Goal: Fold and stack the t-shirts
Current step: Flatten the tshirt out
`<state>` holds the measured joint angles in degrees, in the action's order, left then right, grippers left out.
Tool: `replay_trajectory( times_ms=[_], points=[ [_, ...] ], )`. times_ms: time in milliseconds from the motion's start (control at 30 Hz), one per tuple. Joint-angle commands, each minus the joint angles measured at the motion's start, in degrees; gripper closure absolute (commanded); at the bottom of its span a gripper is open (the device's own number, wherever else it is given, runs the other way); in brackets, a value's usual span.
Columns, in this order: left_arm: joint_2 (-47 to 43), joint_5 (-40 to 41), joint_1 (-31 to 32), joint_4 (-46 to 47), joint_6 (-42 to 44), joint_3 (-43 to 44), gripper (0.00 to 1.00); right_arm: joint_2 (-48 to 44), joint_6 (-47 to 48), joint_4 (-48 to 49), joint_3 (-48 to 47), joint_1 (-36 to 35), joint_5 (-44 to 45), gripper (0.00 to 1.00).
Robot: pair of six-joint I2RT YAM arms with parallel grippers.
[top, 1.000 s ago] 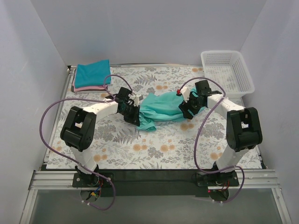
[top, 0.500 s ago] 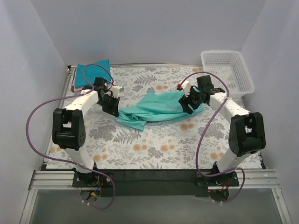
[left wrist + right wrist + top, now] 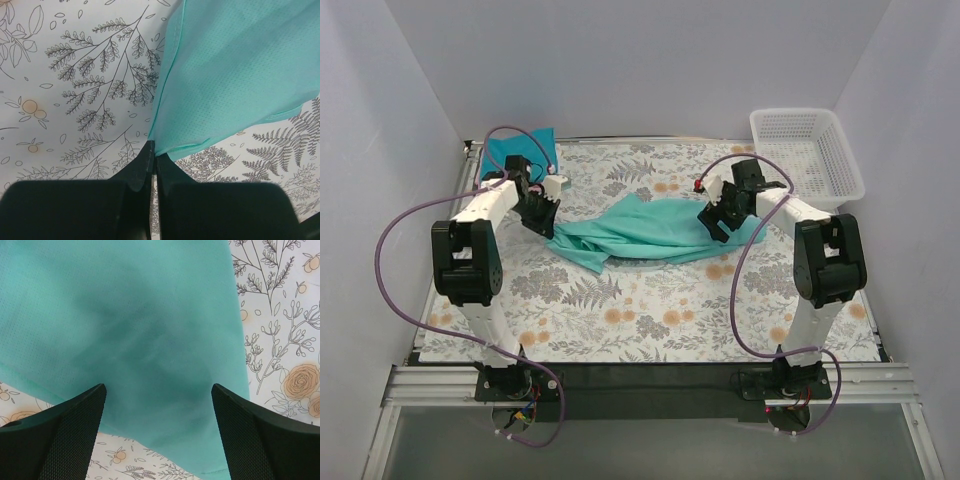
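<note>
Floral-print table [image 3: 650, 320] boxed in by plain white walls, viewed from above.

Left arm [image 3: 485, 203] stretched way up the left side, forearm angled in toward the middle. Left gripper [image 3: 546, 214] parked right at the left end of the green shirt [image 3: 645, 228]. Seen from its own wrist cam, fingers [image 3: 142, 167] pressed flat together, pinching a corner of the green hem, with the cloth fanning up and to the right from there.

Right arm [image 3: 785, 208] reaching up the right side, forearm turned in to the left. Right gripper [image 3: 716, 222] over the shirt's right end. On the wrist cam, spread wide, one mesh-textured finger [image 3: 65, 435] in each lower corner and green cloth filling most of the space between. Can't tell whether touching the fabric or just above it.

Green shirt lying rumpled on the table as a long band between the two grippers, a loose fold poking toward the near-left.

Count: two arms, two grippers, two shirts in plain sight — the green one, plus a blue shirt [image 3: 500, 152] folded at the far-left corner, partly behind the left arm. One white basket [image 3: 807, 150] at the far-right corner, close to the green shirt's right end.
</note>
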<state>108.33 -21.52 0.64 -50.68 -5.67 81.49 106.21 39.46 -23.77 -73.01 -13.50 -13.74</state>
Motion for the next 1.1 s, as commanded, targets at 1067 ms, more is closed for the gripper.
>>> replay_trajectory(
  times_ms=[1067],
  points=[
    [3.6, 2.4, -0.6, 0.0, 0.5, 9.9, 1.0, 7.3, -1.1, -9.6, -9.0, 8.0, -0.7, 0.3]
  ],
)
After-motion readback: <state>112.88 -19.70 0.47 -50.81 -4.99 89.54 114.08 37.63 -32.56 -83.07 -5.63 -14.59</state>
